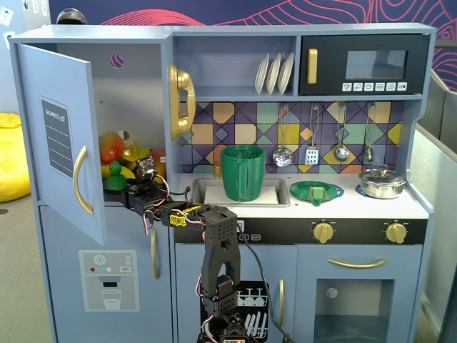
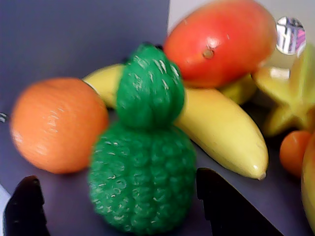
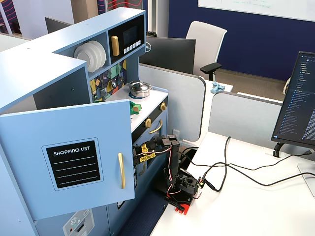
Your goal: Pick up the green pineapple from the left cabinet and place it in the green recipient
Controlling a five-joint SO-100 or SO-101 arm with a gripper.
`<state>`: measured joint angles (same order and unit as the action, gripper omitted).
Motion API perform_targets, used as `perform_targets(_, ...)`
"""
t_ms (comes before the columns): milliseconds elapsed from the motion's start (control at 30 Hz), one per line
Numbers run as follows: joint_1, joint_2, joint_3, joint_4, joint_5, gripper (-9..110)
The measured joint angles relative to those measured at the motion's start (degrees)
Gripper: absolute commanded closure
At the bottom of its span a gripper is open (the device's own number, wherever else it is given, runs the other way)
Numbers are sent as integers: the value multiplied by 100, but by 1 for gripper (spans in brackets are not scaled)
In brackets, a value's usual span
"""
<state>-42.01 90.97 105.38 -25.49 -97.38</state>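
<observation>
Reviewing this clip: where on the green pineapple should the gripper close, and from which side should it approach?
Probably grip the green pineapple across its wide bumpy body, below the narrower crown, coming straight in from the open cabinet front. It stands upright, and the gripper already has a finger on each side; the orange and banana crowd it from behind.

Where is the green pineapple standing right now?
The green pineapple stands upright inside the open left cabinet, centre of the wrist view, between the open tool fingers, beside an orange and before a banana.
</observation>
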Motion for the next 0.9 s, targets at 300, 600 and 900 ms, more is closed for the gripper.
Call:
perform_targets(300, 202, -791, -932, -35, 18, 69)
perform_targets(600, 193, -1028, -1248, 26, -202, 101)
perform_targets(900, -18, -853, -1028, 88, -923, 101)
